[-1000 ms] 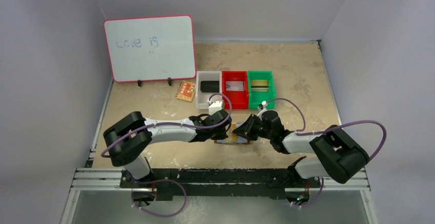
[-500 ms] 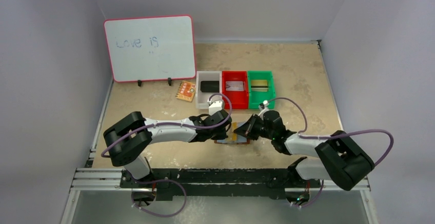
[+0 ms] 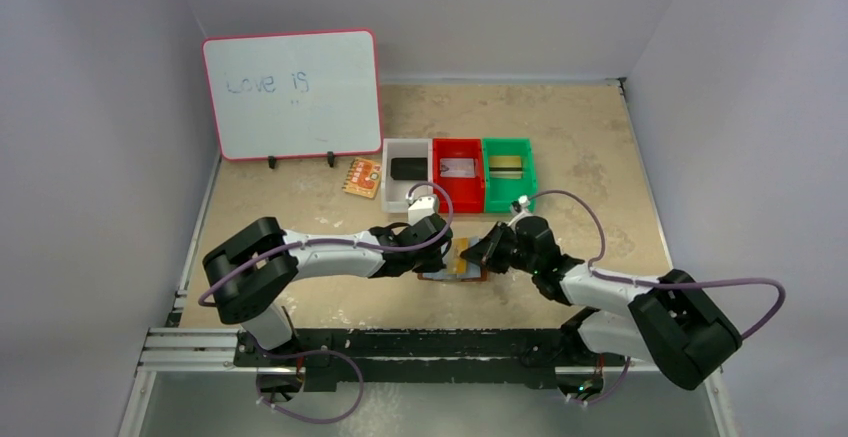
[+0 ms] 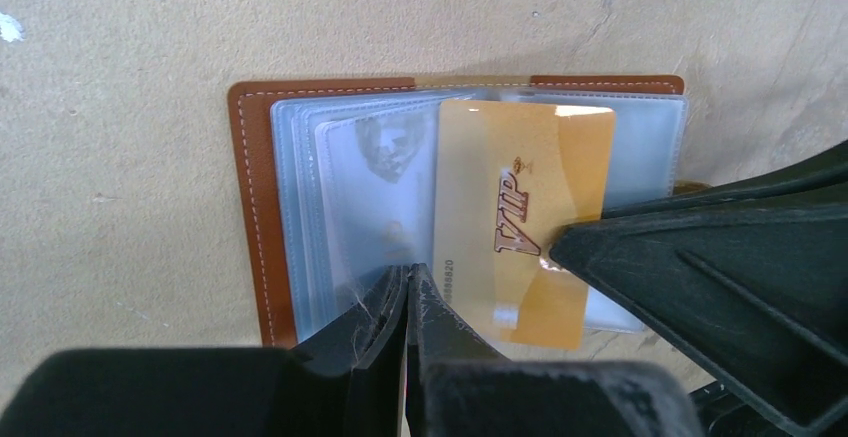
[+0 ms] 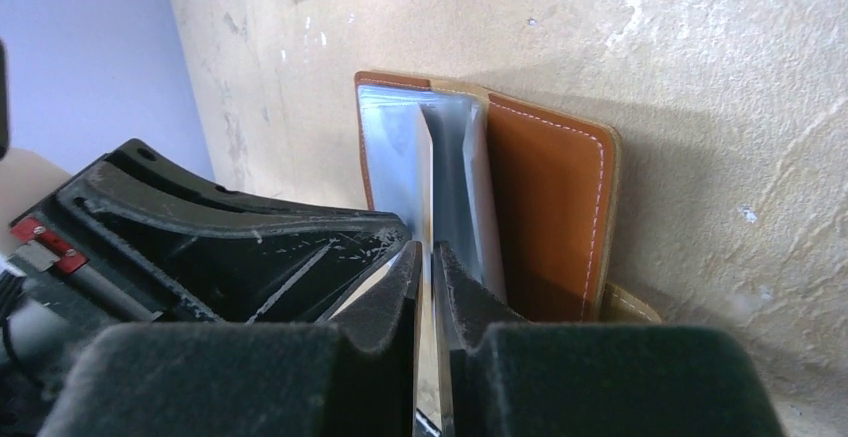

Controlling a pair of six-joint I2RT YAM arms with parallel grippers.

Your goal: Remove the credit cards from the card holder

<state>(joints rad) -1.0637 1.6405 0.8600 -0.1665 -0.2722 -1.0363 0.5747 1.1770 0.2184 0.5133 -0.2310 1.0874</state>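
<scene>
Gold card [image 4: 500, 197] clamped by right gripper [image 5: 428, 250], left gripper [image 4: 408, 277] closed atop holder [image 4: 250, 207], card moved slightly

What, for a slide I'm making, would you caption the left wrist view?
Left gripper rests on the open card holder as the right gripper pinches its gold card.

Even diffuse light, soft shadows; wrist views blurred near lens.

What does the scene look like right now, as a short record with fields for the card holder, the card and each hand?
card holder: lying open, clear sleeves showing
gold card: over the sleeves, marked VIP
left hand: shut, tips on the sleeves
right hand: shut on the gold card's edge
</scene>
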